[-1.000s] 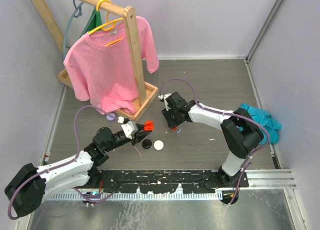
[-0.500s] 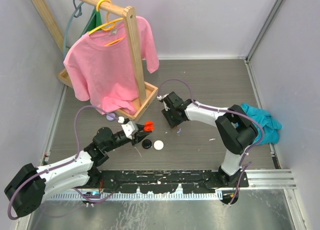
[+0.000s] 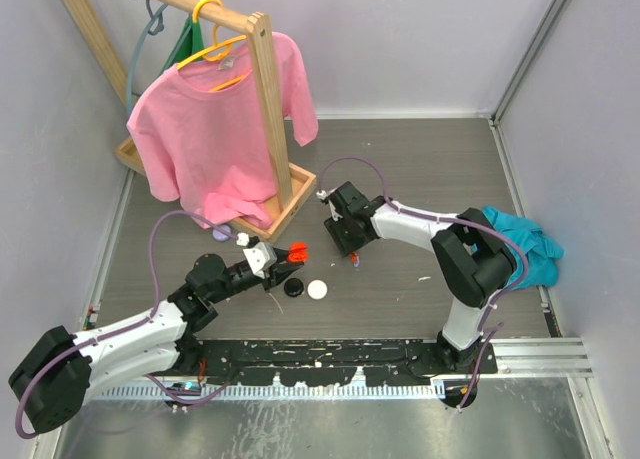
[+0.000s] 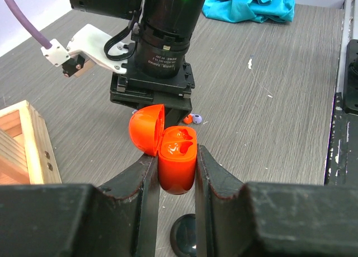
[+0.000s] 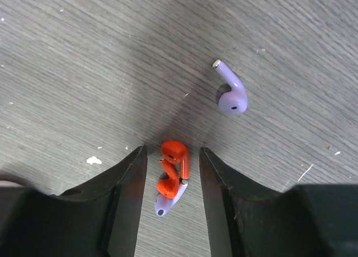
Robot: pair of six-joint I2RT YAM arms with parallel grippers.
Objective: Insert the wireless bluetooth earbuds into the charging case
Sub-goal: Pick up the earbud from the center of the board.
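Right fingers (image 5: 126, 190): spread, pointing down at the bench (image 5: 67, 55), nothing pinched.
Orange-red earbud (image 5: 173, 167): lies on the bench between them, clear of both faces.
Long axis: runs along my finger faces, so closing would cross its narrow width.
Pale purple earbud (image 5: 164, 205): touches the orange one's near end; I judge one closing may take both.
Second purple earbud (image 5: 234, 94): outside the pair, apart.
Left fingers (image 4: 146, 184): pressed on the charging case (image 4: 178, 162), lid open, near my right arm.
Nearer arm: right.
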